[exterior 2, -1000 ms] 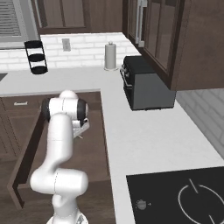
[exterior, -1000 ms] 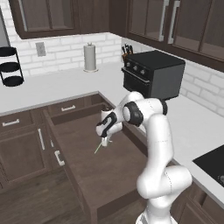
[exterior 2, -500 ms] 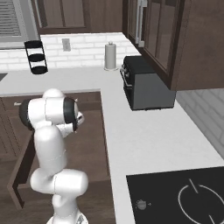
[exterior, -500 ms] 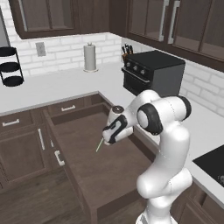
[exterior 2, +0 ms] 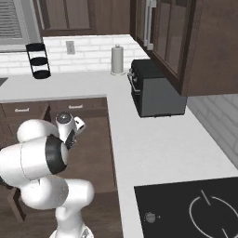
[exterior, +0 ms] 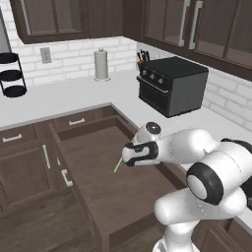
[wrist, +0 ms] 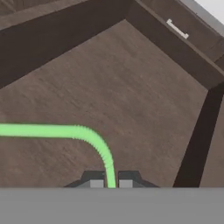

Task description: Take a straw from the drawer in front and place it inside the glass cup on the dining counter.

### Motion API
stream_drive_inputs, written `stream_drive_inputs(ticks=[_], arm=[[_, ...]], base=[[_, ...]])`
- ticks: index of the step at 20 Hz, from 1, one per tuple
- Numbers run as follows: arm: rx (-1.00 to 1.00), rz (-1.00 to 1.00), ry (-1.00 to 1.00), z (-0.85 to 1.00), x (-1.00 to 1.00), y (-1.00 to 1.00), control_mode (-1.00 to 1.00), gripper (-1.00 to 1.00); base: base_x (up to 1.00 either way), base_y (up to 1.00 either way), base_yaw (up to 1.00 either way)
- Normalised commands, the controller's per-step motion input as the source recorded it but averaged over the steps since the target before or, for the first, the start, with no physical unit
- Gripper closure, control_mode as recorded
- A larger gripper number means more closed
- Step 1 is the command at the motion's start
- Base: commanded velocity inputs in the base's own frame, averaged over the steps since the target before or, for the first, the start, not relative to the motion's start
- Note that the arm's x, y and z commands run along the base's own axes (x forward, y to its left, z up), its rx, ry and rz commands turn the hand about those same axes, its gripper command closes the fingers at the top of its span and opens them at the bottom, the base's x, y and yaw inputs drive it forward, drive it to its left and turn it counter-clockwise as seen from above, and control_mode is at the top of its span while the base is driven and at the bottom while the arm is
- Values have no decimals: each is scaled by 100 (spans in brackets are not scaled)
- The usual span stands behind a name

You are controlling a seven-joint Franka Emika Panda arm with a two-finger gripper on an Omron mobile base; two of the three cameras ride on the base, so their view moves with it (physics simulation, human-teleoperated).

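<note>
Pinching the light green straw (wrist: 65, 132) tight between them, the fingers (wrist: 110, 183) hang over the pulled-out dark wooden drawer (exterior: 106, 194), the straw (exterior: 118, 165) lifted clear of its floor.

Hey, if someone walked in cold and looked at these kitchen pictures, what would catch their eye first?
Probably the light green straw, pinched between the shut tips of the gripper and held above the floor of the wide open drawer; in the hand view it bends sharply near the tips. Next, the bulky white arm leaning over that drawer, and the black oven on the white counter behind.
</note>
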Motion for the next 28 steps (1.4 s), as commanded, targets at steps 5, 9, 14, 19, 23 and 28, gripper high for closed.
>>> stream_drive_inputs(ticks=[5,9,14,19,23,28], arm=[[0,-2,0,100,-47,-5,-100,100],[0,-5,1,100,-28,0,-100,100],[0,-11,13,100,-28,-5,-100,100],[0,-16,23,100,-46,-10,-100,100],[0,-17,27,77,-54,-12,-100,100],[0,-15,25,62,-60,-28,-100,100]], base=[[0,0,0],[0,0,0],[0,0,0],[0,0,0],[0,0,0],[0,0,0]])
